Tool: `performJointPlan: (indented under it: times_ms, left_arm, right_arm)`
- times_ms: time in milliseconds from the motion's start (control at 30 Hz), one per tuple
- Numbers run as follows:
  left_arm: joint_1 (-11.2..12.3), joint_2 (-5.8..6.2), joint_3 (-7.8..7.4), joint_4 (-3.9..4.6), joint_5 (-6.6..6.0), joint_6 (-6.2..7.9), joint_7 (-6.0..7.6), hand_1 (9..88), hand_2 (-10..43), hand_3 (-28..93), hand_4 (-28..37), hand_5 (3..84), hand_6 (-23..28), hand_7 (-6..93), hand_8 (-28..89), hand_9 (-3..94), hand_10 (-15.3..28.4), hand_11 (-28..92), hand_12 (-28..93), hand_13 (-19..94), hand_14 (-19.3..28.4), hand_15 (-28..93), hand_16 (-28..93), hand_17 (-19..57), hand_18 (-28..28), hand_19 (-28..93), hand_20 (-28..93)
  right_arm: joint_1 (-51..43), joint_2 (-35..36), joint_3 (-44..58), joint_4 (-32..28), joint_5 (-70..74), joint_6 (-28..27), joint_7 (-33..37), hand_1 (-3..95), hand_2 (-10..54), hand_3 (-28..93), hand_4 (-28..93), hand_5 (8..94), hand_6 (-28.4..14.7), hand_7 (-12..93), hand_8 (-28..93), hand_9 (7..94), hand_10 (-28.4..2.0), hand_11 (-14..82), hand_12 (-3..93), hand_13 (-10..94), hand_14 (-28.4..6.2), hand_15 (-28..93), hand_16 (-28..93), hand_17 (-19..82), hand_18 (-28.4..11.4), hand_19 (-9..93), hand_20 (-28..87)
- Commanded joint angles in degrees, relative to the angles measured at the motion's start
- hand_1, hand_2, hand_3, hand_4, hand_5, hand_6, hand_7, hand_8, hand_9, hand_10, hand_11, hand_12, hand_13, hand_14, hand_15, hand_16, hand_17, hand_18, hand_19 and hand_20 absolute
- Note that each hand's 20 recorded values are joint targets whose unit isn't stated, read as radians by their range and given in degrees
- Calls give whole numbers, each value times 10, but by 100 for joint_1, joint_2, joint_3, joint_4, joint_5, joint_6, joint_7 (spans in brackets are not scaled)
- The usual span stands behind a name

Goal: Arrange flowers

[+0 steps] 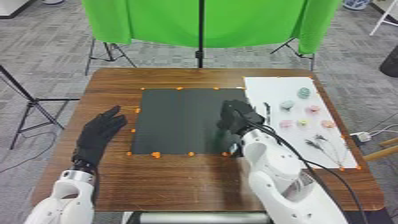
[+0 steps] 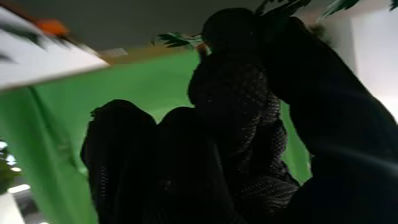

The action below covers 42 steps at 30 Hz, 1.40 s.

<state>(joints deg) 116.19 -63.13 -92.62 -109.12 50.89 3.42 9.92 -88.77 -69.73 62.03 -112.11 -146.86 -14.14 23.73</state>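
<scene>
Black fabric covers the robot's left hand (image 1: 96,132) at the mat's (image 1: 178,120) nine o'clock, its fingers long and slightly apart, gripping nothing. Toward the mat's three o'clock, beside the sheet (image 1: 266,90), we see the right hand (image 1: 238,112), thumb and fingers closed together on a leafy sprig (image 2: 176,39), green leaves jutting out past the fingertips.

On the white sheet, at the brown table's (image 1: 124,77) three o'clock, we count six small blooms: a green one (image 1: 304,93) toward twelve, a pale blue-green one (image 1: 287,105) toward eleven, a pink one (image 1: 313,109) toward one, another pink one (image 1: 285,123) toward nine, a yellow one (image 1: 302,122) near the middle and a salmon one (image 1: 328,124) toward three. Dark stems (image 1: 315,143) lie toward six o'clock. Orange dabs (image 1: 156,155) dot the mat's edges, and beyond twelve we find a green cloth (image 1: 160,25).
</scene>
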Motion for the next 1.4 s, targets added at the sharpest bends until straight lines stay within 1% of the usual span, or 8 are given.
performJointPlan:
  times_ms: [33, 233, 333, 533, 633, 767, 1267, 1400]
  left_arm:
    - [-17, 5, 45, 26, -19, -63, -54, 222, -54, 640, -221, 460, 49, 57, -38, 440, 138, 137, 160, 350, 168, 100, 68, 79, 132, 34, 215]
    - [-91, 18, 101, 73, -39, -6, 3, 223, -53, 637, -218, 458, 48, 56, -38, 439, 136, 137, 161, 350, 169, 101, 69, 79, 132, 35, 215]
    - [-108, 16, 138, 87, -71, 149, 84, 222, -52, 635, -218, 457, 48, 55, -37, 438, 136, 136, 161, 350, 169, 101, 69, 79, 133, 36, 215]
    - [-130, -12, 228, 107, -254, 474, 318, 178, -33, 647, -258, 452, 48, 53, -40, 433, 134, 130, 158, 346, 166, 97, 67, 81, 132, 35, 212]
    - [-67, -13, 268, 78, -275, 546, 422, 163, -25, 649, -272, 439, 49, 49, -41, 426, 134, 127, 158, 342, 166, 95, 66, 81, 131, 35, 211]
    - [-117, -17, 320, 116, -340, 632, 496, 151, -19, 643, -280, 414, 54, 39, -42, 403, 132, 114, 149, 317, 156, 84, 61, 75, 127, 21, 200]
    - [-311, -7, 386, 231, -305, 289, 354, 148, -23, 649, -283, 416, 56, 45, -42, 405, 135, 115, 146, 316, 154, 82, 55, 66, 118, 16, 186]
    - [-326, -8, 396, 237, -284, 221, 315, 149, -24, 644, -283, 420, 53, 52, -48, 408, 136, 124, 139, 324, 156, 84, 49, 67, 119, 16, 184]
  right_arm:
    - [500, -117, -332, -104, 118, 129, -282, 494, -95, 620, 124, 831, -15, 385, 271, 919, -110, 553, 252, 937, 10, 781, 235, 750, -114, 932, 484]
    - [943, -409, -758, 203, 287, -79, -456, 487, -95, 637, 111, 833, -13, 387, 270, 921, -110, 553, 252, 937, 10, 784, 232, 751, -115, 932, 487]
    - [1182, -645, -959, 508, 285, -124, -609, 484, -95, 642, 106, 833, -12, 388, 270, 921, -109, 554, 252, 937, 10, 784, 232, 751, -114, 932, 488]
    - [1608, -1163, -1227, 1215, 168, -135, -911, 478, -95, 652, 91, 827, -11, 392, 268, 919, -109, 555, 253, 937, 11, 785, 231, 750, -114, 932, 493]
    - [1650, -1310, -1321, 1397, 43, -183, -1018, 470, -95, 674, 66, 823, -10, 399, 261, 917, -109, 557, 253, 937, 12, 785, 232, 749, -114, 932, 497]
    - [1652, -1478, -1346, 1643, -173, -205, -1280, 485, -95, 643, 81, 815, -12, 403, 257, 909, -108, 559, 254, 937, 14, 779, 240, 748, -113, 932, 498]
    - [1426, -1686, -1141, 2297, -1114, -481, -2487, 505, -79, 606, 6, 797, -12, 397, 254, 888, -107, 555, 268, 937, 14, 737, 305, 721, -116, 932, 500]
    - [1429, -1606, -1231, 2321, -1229, -485, -2477, 503, -72, 613, -31, 805, -6, 381, 262, 890, -103, 548, 278, 937, 15, 726, 325, 714, -118, 932, 502]
